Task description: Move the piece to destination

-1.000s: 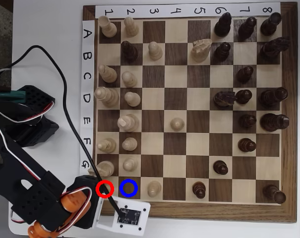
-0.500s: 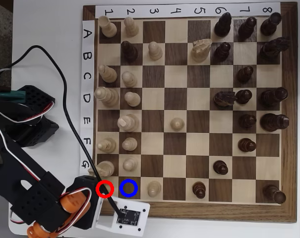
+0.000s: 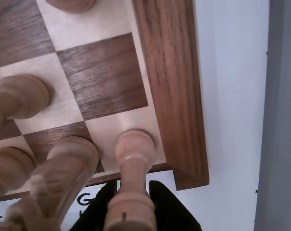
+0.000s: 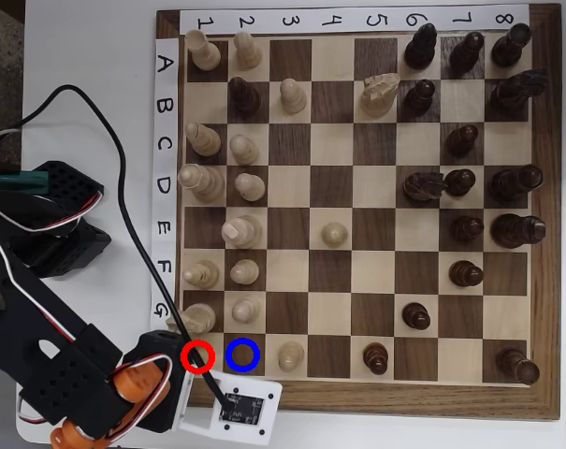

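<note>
In the wrist view the piece [image 3: 134, 149], pale cream with a round base, stands upright on the light corner square of the chessboard [image 3: 167, 86]. My gripper [image 3: 133, 186] is shut on its upper body, one black finger [image 3: 98, 211] on each side. The destination [image 3: 102, 77] is the bare dark square just beyond it. In the overhead view the destination [image 4: 243, 354] carries a blue ring, beside a red ring [image 4: 198, 356] on the corner square. There the arm's wrist [image 4: 156, 374] covers the gripper and the piece.
Pale pieces [image 3: 63, 166] crowd the left of the wrist view, one on the square beside the held piece. Another pale piece [image 4: 290, 354] stands just past the destination. A white camera housing [image 4: 236, 407] and black cable [image 4: 123, 187] lie at the board's lower left corner.
</note>
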Tool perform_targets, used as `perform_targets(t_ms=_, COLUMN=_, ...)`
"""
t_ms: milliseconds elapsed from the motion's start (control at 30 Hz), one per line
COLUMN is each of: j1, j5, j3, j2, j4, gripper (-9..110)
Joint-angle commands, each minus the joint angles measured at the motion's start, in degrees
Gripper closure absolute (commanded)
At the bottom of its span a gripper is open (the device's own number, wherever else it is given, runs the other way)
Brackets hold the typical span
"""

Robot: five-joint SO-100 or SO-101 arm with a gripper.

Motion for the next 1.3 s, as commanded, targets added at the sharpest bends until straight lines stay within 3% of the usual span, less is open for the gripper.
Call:
perform_targets(t_ms=0, j1=0.2, j5=-0.4, j3=-4.3, j2=0.3, j4=0.4, gripper=101)
perform_targets(t_ms=567, j1=-1.6, j5=0.8, j3=-19.5, j2=-1.8, j4=5.4, gripper=101)
perform_targets(t_ms=1267, j1=-9.2, j5=5.3, j3=-16.6, j2=3.4, j4=8.2, gripper=101)
